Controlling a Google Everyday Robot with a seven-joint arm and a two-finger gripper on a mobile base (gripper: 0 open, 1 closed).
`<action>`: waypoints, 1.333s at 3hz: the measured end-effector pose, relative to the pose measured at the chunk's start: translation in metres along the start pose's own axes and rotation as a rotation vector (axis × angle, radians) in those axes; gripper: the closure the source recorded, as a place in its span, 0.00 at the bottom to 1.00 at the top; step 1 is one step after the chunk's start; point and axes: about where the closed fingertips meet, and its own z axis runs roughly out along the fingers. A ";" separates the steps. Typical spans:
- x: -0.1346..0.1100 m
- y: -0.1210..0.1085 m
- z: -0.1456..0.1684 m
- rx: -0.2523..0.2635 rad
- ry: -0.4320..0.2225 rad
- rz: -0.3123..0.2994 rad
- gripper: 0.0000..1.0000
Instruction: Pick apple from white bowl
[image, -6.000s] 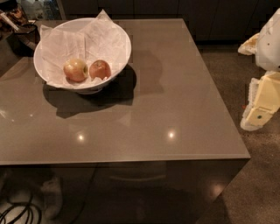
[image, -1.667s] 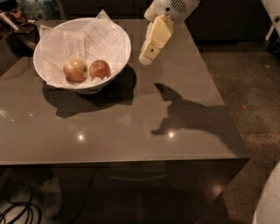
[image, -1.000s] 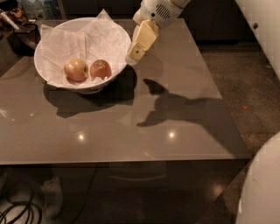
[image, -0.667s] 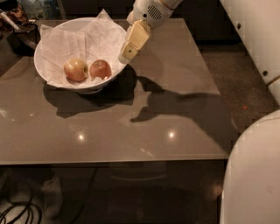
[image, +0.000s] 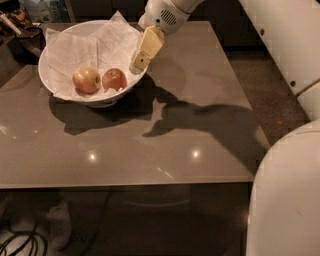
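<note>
My end effector hangs at the white bowl's right rim, near the counter's far left corner; its fingers are wide apart. The apple lies inside on paper, just beside a paler apple.

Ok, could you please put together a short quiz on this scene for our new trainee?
1. True or false: the gripper is gripping the darker red apple.
2. How many apples lie in the white bowl? A) one B) two C) three
3. Fill the gap: the bowl is lined with crumpled white ____.

Key
1. False: the gripper hangs over the bowl's rim, apart from the darker red apple.
2. B: the darker red apple and a paler apple beside it.
3. paper
</note>
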 end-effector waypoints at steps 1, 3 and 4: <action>-0.014 -0.001 0.013 -0.004 -0.013 -0.007 0.00; -0.029 -0.010 0.031 -0.023 -0.028 -0.015 0.10; -0.031 -0.013 0.037 -0.033 -0.029 -0.007 0.18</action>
